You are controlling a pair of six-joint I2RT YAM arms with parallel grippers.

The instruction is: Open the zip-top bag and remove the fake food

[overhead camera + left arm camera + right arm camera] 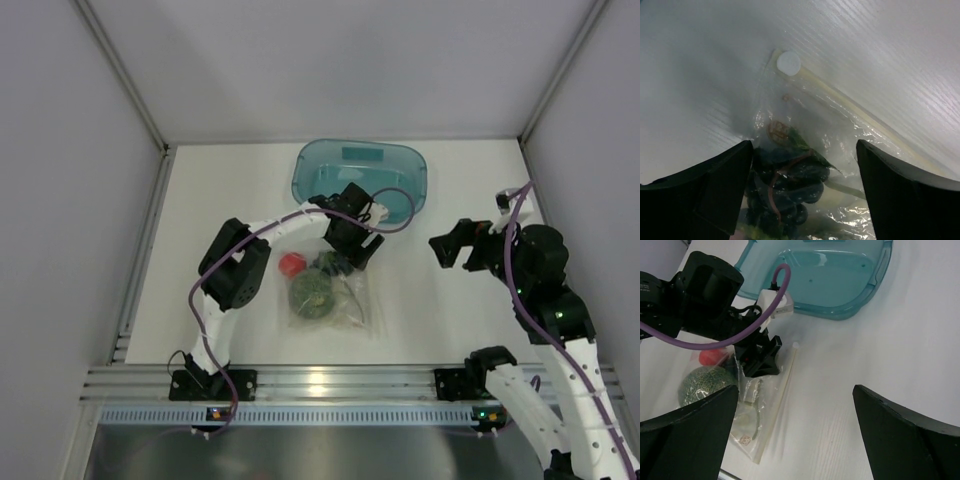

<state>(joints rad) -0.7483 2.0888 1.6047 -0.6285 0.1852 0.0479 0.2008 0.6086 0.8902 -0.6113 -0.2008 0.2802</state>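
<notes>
The clear zip-top bag [342,295] lies flat on the white table in front of the teal tray. Inside it are the red fruit [291,264], the olive-green leafy ball [311,292] and the dark grape bunch [328,264]. My left gripper [356,252] is open and low over the bag's far end. In the left wrist view the gripper [803,152] straddles the grape bunch [787,182], with the zip strip [850,107] and its white slider [788,63] just beyond. My right gripper [448,243] is open and empty, hovering right of the bag [757,410].
The teal translucent tray [410,170] stands at the back of the table, just behind the left gripper; it also shows in the right wrist view [840,290]. Grey walls enclose the table on three sides. An aluminium rail runs along the near edge.
</notes>
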